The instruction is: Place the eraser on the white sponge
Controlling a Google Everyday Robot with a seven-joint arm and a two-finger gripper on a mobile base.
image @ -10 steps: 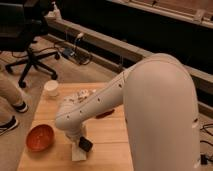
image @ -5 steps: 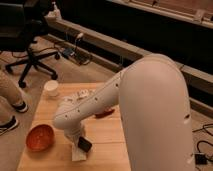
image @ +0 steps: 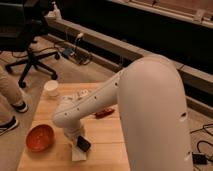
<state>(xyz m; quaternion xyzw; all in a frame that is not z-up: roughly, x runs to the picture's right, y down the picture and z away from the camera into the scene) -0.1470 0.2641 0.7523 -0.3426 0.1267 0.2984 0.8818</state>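
Observation:
My gripper (image: 79, 142) hangs from the white arm over the near middle of the wooden table (image: 107, 140). The black eraser (image: 83, 144) sits at the fingertips, tilted, right above the white sponge (image: 78, 153). The sponge is a pale block lying on the table near the front edge, partly covered by the gripper. I cannot tell whether the eraser touches the sponge.
An orange bowl (image: 40, 137) sits at the front left. A white cup (image: 51, 88) stands at the back left. A small white box with dots (image: 80, 94) and a reddish-brown object (image: 104, 113) lie behind the arm. An office chair (image: 25, 40) and a person's legs (image: 9, 95) are on the left.
The arm has barely moved; the gripper with the eraser stays just above the sponge.

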